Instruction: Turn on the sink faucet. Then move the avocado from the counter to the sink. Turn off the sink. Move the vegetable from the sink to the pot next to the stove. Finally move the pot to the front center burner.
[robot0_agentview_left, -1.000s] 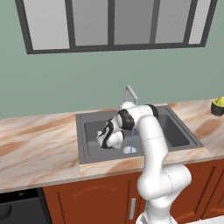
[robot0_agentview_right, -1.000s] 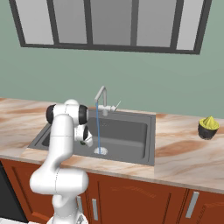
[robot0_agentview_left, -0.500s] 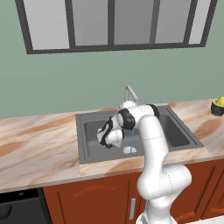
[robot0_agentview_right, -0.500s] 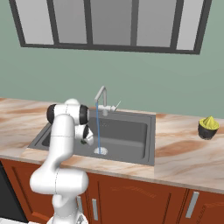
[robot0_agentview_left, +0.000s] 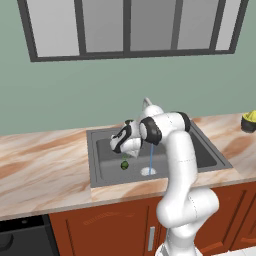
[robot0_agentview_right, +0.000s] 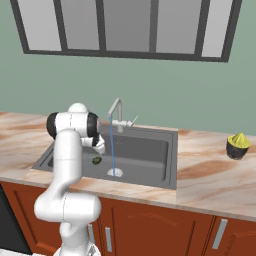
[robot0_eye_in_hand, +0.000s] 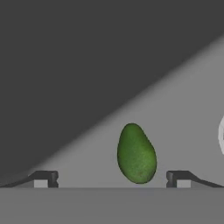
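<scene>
The gripper has risen since the earlier frame: spread wide, the two-finger gripper (robot0_eye_in_hand: 112, 178) hovers over the smooth green oval avocado (robot0_eye_in_hand: 136, 153), whose long axis runs crosswise to the finger gap, on the grey steel sink (robot0_agentview_left: 100, 172) floor near its left wall.

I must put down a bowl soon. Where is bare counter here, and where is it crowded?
The marble counter left of the sink is bare and wide. Right of the sink, bare counter runs up to the citrus juicer. The basin is crowded: the gripper, the avocado and the water stream.
</scene>
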